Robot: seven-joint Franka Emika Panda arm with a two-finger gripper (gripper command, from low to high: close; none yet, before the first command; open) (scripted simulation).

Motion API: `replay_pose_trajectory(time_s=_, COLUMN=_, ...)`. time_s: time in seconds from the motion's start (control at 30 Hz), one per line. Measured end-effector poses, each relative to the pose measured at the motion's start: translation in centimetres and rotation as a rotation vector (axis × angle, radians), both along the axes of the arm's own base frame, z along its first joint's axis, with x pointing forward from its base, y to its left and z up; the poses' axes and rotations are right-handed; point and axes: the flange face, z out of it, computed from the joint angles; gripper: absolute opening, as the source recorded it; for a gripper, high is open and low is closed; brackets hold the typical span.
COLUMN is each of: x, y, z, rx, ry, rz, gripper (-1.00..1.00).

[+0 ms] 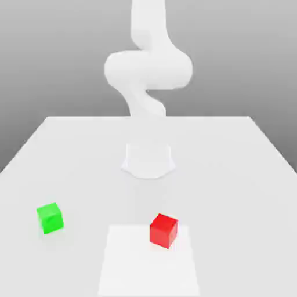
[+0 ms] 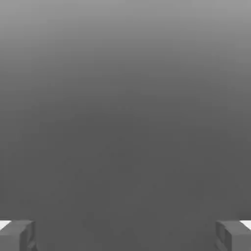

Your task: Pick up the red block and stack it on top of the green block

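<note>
The red block [image 1: 163, 230] rests on the white table near its front edge, a little toward the exterior view's right of centre. The green block [image 1: 50, 218] sits apart from it, toward the exterior view's left, at about the same depth. In the hand view my gripper [image 2: 125, 236] is open: its two grey fingertips [image 2: 18, 235] stand far apart, with nothing between them and plain grey behind. The white arm [image 1: 148, 69] rises from its base behind both blocks and curls high above the table.
The arm's round base [image 1: 148, 160] stands at the middle of the table [image 1: 232, 174]. A brighter white rectangle [image 1: 139, 267] lies on the table surface under and in front of the red block. The table's edges run off to both sides.
</note>
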Motion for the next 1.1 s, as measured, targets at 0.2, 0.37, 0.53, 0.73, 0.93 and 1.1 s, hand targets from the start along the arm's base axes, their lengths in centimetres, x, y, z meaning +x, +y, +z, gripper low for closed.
replay_pose_trajectory(time_s=0.2, x=4.7, y=1.4, z=-14.9, rx=0.073, ry=0.223, rz=-0.11, gripper=0.0)
replay_pose_trajectory(time_s=0.37, x=4.5, y=2.2, z=-27.5, rx=0.119, ry=0.41, rz=-0.219, gripper=0.0)
replay_pose_trajectory(time_s=0.53, x=0.2, y=2.8, z=-40.2, rx=0.151, ry=0.618, rz=-0.354, gripper=0.0)
replay_pose_trajectory(time_s=0.73, x=-2.4, y=2.9, z=-49.0, rx=0.16, ry=0.707, rz=-0.418, gripper=0.0)
replay_pose_trajectory(time_s=0.93, x=-2.6, y=3.0, z=-51.4, rx=0.16, ry=0.708, rz=-0.416, gripper=-1.0)
replay_pose_trajectory(time_s=1.1, x=-2.6, y=3.0, z=-50.9, rx=0.16, ry=0.708, rz=-0.417, gripper=-1.0)
